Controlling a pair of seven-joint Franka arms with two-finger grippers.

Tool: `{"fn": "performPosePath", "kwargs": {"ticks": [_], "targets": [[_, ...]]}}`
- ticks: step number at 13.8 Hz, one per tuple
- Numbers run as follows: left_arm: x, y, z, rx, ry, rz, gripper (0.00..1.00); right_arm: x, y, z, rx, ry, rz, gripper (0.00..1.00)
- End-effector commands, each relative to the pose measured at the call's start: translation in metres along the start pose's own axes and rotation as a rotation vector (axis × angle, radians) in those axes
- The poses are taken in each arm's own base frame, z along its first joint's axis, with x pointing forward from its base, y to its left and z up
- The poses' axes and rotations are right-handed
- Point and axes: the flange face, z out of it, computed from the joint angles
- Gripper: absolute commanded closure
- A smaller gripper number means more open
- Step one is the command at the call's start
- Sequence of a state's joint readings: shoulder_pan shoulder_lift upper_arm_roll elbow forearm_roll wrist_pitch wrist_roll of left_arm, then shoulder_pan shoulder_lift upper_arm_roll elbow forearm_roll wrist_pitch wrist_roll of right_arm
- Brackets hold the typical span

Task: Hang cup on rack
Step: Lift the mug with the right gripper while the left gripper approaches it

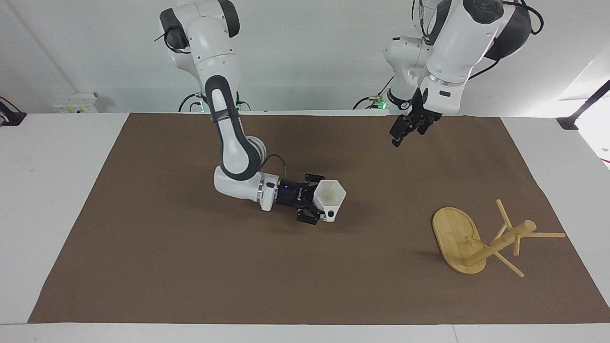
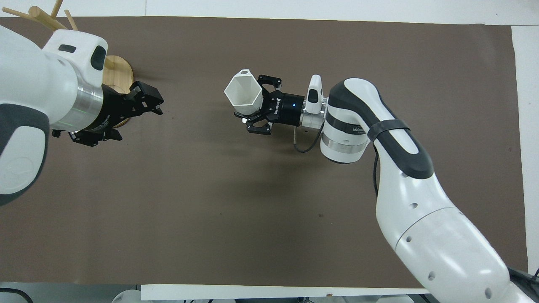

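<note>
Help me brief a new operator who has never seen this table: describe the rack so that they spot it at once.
Start from the brown mat covering the table and go to the left arm's end. There stands the rack, a light bamboo mug tree with a flat oval base, a thick post and thin pegs. It is the only wooden thing; the white cup is shut in the right hand over the mat's middle.

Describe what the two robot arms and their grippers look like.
Both arms are glossy white rounded segments with dark grey joint bands and silver wrist rings. The right gripper is black with white lettering and a small blue light on its wrist, and a thin black cable loops beside it. The left gripper is black too.
</note>
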State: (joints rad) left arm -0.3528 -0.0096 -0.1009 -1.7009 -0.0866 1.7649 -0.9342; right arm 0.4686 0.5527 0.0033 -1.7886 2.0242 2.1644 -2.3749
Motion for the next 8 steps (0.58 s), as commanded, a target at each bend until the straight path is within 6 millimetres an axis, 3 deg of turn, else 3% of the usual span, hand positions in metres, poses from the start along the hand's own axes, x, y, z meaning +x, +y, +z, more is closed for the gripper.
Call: {"fn": "performPosePath", "kwargs": {"ticks": [1, 2, 5, 8], "targets": [[-0.002, 0.021, 0.027, -0.002, -0.020, -0.061, 0.01, 0.001, -0.014, 0.012, -0.019, 0.023, 0.000, 0.64], [-0.006, 0.032, 0.044, 0.016, -0.027, -0.057, 0.01, 0.001, -0.024, 0.021, -0.006, 0.025, -0.036, 0.64], [0.011, 0.049, 0.075, 0.048, -0.031, -0.048, 0.02, 0.002, -0.041, 0.036, 0.017, 0.033, -0.105, 0.64], [0.017, 0.057, 0.094, 0.058, -0.055, -0.051, 0.07, 0.001, -0.041, 0.036, 0.017, 0.032, -0.170, 0.63]]}}
